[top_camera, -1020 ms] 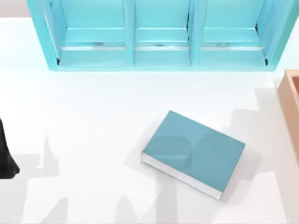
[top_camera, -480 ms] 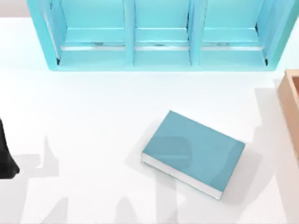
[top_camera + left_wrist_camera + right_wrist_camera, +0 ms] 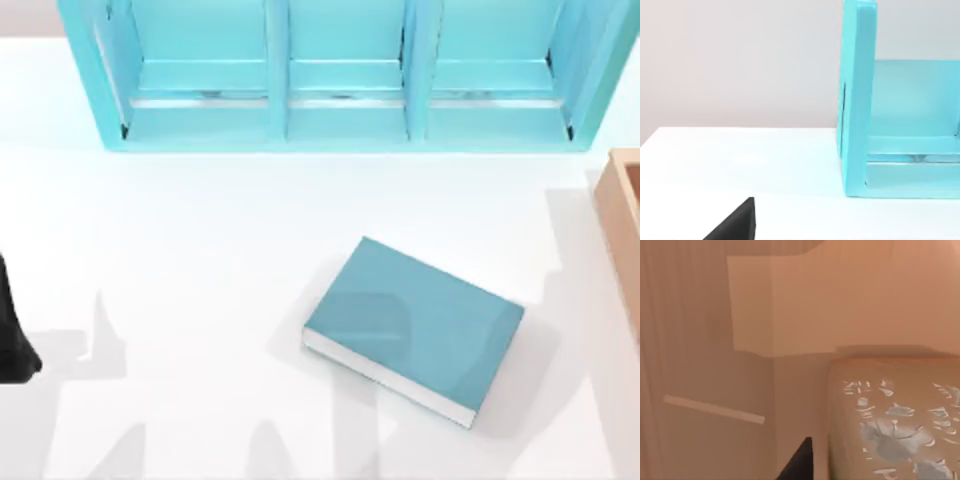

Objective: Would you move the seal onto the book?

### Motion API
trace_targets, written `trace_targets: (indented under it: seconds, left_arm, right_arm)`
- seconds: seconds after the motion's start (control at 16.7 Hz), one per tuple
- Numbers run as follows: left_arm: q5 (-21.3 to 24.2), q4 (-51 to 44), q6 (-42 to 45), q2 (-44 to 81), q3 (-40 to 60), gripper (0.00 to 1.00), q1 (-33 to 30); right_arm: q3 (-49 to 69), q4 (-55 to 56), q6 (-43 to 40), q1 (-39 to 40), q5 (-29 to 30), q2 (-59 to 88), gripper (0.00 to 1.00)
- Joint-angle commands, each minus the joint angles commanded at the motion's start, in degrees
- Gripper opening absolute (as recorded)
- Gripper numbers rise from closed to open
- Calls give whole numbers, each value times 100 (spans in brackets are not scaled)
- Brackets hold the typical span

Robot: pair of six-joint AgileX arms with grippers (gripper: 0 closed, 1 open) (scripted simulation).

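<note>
The seal (image 3: pixel 895 420), a tan-brown block with rounded edges and pale flecks, looms close in the right wrist view, standing inside the light-wood box (image 3: pixel 700 340). Right beside the seal shows one dark fingertip (image 3: pixel 799 462) of my right gripper. The book (image 3: pixel 415 328), teal with white page edges, lies flat and turned at an angle on the white table, right of centre in the top view. My left arm (image 3: pixel 12 335) is parked at the table's left edge, and its dark fingertip (image 3: pixel 735 225) pokes into the left wrist view.
A big teal shelf unit (image 3: pixel 340 75) with three bays spans the back of the table; its end wall (image 3: pixel 857 100) stands in the left wrist view. The light-wood box (image 3: pixel 622 230) sits at the right edge. White tabletop (image 3: pixel 200 250) lies between shelf and book.
The shadow lying over the book and the table on the right has shifted a little. The book and the left arm have stayed put.
</note>
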Motion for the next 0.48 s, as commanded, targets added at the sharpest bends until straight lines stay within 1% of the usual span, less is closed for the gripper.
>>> trace_targets:
  seconds: [0.36, 0.42, 0.48]
  left_arm:
    - [0, 0, 0, 0, 0, 100, 0]
    - [0, 0, 0, 0, 0, 100, 0]
    - [0, 0, 0, 0, 0, 100, 0]
  right_arm:
    - [0, 0, 0, 0, 0, 0, 2]
    - [0, 0, 0, 0, 0, 0, 0]
    - [0, 0, 0, 0, 0, 0, 0]
